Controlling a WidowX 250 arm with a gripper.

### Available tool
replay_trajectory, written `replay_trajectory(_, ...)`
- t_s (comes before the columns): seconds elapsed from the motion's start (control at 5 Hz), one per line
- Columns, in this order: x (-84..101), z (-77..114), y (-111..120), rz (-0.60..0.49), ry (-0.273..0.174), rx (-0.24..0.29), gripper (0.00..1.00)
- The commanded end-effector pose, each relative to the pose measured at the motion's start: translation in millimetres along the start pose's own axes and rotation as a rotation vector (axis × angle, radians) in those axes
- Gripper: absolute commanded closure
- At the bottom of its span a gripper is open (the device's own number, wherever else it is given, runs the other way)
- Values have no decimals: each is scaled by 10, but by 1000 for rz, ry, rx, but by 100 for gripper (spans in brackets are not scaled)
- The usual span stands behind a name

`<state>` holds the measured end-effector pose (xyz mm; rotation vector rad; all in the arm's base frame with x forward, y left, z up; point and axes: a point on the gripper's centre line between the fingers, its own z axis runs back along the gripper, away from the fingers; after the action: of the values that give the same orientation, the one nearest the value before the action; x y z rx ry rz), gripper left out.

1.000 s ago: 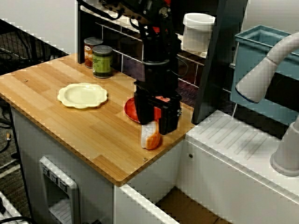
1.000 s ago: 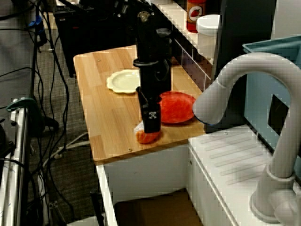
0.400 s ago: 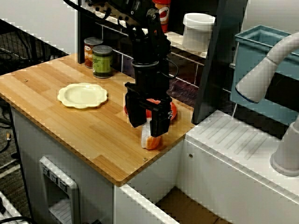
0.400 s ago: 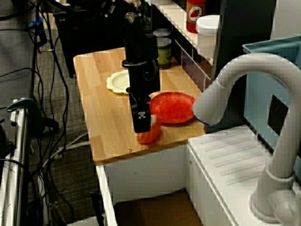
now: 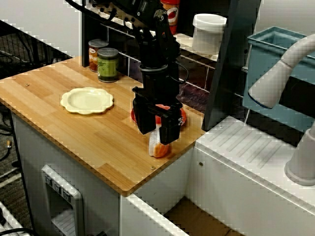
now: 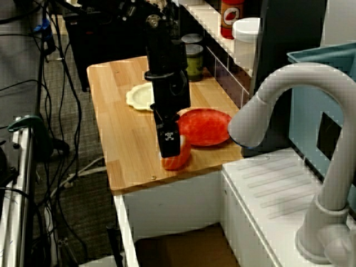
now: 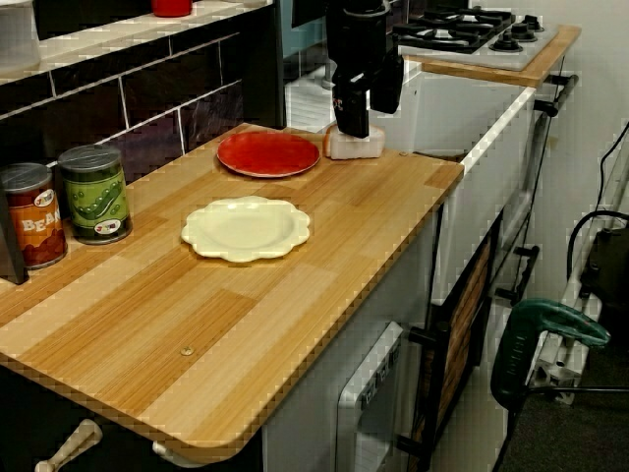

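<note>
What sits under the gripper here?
An orange-and-white food piece lies on the wooden counter below the open gripper, beside the red plate. The fingers cover its top, so contact cannot be told.

**kitchen_nerd:** so what's the room around it actually like?

**benchwatcher:** basically a play-kitchen setup. Light wood countertop (image 5: 59, 118) on white cabinets (image 5: 29, 157), little oven door (image 5: 61, 196) set in the front. Along the back there's a dark tiled backsplash (image 7: 157, 93) with a pale ledge (image 7: 98, 34) on top.

**kitchen_nerd:** and off to the side?

**benchwatcher:** a white sink unit with a ridged drainboard (image 5: 246, 142) butts right up against the counter, a chunky grey faucet (image 6: 278, 94) arching over it and a teal bin (image 5: 275, 44) behind. Looking along the counter you can see a hob (image 7: 472, 29) past the sink and a plain white wall (image 7: 600, 79). The floor's dark carpet (image 6: 72, 206) with cables (image 6: 58, 72) trailing over it, and a green power tool (image 7: 536, 334) sits down by the cabinets. Flat indoor light, soft shadows.
</note>
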<state>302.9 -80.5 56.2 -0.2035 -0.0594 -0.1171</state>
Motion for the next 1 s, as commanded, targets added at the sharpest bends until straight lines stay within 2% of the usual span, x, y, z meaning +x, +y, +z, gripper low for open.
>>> replay_trajectory(0.0, -12, 154, 27, -11, -51, -13, 0)
replay_trajectory(0.2, -26, 106, 36, -12, -42, -10, 0)
replay_trajectory(0.8, -59, 158, 171, 21, -48, -29, 0)
